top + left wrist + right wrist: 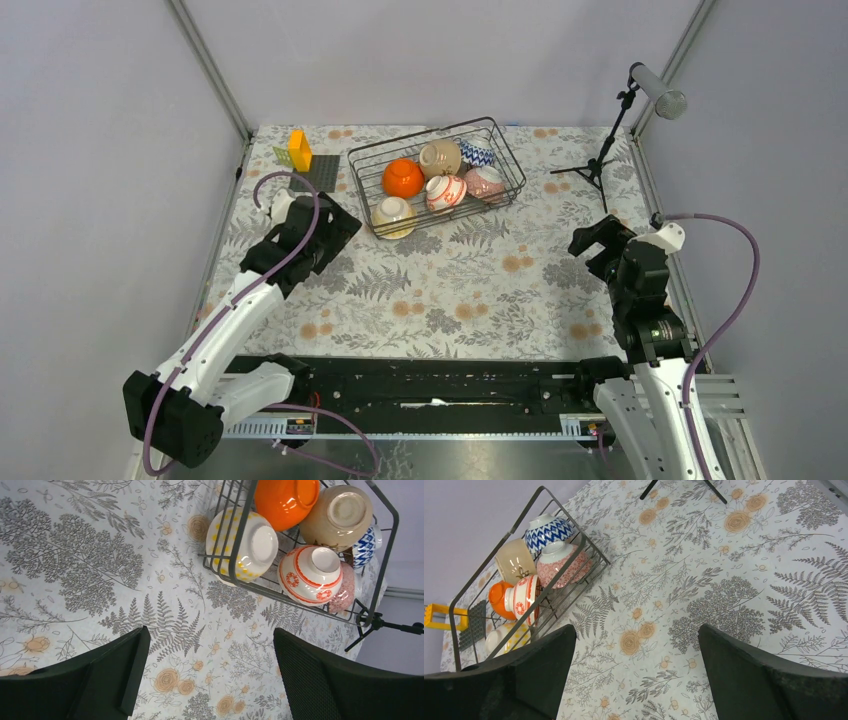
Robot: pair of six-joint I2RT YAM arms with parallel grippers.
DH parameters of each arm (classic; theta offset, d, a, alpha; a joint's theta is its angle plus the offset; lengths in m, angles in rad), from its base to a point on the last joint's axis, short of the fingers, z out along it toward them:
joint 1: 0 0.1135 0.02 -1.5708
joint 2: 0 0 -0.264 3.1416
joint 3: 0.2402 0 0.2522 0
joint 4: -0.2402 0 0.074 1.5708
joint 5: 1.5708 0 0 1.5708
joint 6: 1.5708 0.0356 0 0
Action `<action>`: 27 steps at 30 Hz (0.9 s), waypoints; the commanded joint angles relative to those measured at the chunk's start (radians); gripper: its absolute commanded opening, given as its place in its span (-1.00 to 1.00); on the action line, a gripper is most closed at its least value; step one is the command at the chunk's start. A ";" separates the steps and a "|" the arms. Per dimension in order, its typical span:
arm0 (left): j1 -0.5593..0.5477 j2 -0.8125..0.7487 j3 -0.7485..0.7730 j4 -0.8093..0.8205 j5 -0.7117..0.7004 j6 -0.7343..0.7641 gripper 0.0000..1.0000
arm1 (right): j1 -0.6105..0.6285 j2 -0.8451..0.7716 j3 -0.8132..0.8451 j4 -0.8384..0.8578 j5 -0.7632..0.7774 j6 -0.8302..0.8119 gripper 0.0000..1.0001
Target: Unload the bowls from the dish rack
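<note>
The black wire dish rack (pixel 420 137) stands at the far middle of the table and holds several bowls upside down: orange (pixel 402 177), beige (pixel 440 157), blue-white zigzag (pixel 477 153), white with red lines (pixel 445 192), pink patterned (pixel 485 182) and cream-white (pixel 394 214). My left gripper (pixel 338 226) hovers open just left of the rack's near corner. In the left wrist view the left gripper (pixel 210 640) is empty, short of the cream-white bowl (pixel 240 542). My right gripper (pixel 590 242) is open over the cloth, right of the rack. Its wrist view shows the right gripper (pixel 636 635) empty.
A yellow block (pixel 299 150) and a flat dark grey plate (pixel 318 172) sit left of the rack. A microphone on a black tripod stand (pixel 605 150) stands at the far right. Grey walls and metal posts enclose the floral-cloth table (pixel 450 300).
</note>
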 commanded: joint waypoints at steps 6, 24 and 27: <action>0.000 0.002 -0.014 0.215 0.138 0.216 0.97 | 0.006 0.046 0.034 0.046 -0.049 -0.029 0.99; 0.011 0.386 0.209 0.207 -0.015 0.405 0.93 | 0.014 0.259 0.140 0.090 -0.209 -0.017 0.99; 0.030 0.459 0.255 0.207 0.002 0.406 0.85 | 0.020 0.272 0.141 0.100 -0.221 -0.016 0.99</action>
